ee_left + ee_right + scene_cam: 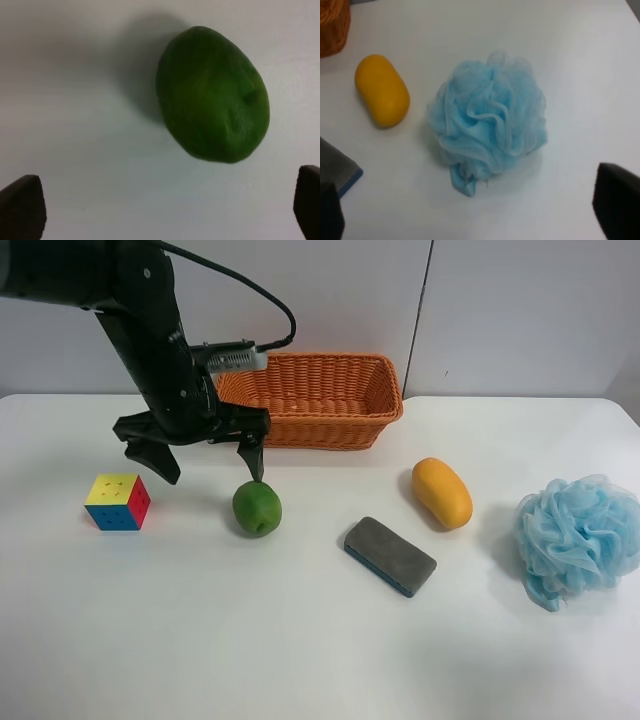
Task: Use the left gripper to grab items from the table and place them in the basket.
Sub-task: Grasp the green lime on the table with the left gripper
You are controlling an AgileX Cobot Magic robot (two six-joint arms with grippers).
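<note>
My left gripper (212, 468) is open and empty, its black fingers spread well above the table (300, 650). One fingertip is right behind the round green fruit (257, 508). In the left wrist view the green fruit (212, 95) lies on the white top ahead of the gripper (165, 212), off toward one finger. The colourful puzzle cube (118, 502) sits beside the gripper's other finger. The wicker basket (310, 425) stands behind the gripper. My right gripper (475, 215) is open over the blue mesh puff (487, 120).
The yellow-orange mango (442, 492) and the grey eraser block (390, 556) lie right of the fruit, and the blue puff (578, 538) is at the far right. The right wrist view also shows the mango (382, 90), the eraser's corner (337, 165) and the basket's edge (332, 25).
</note>
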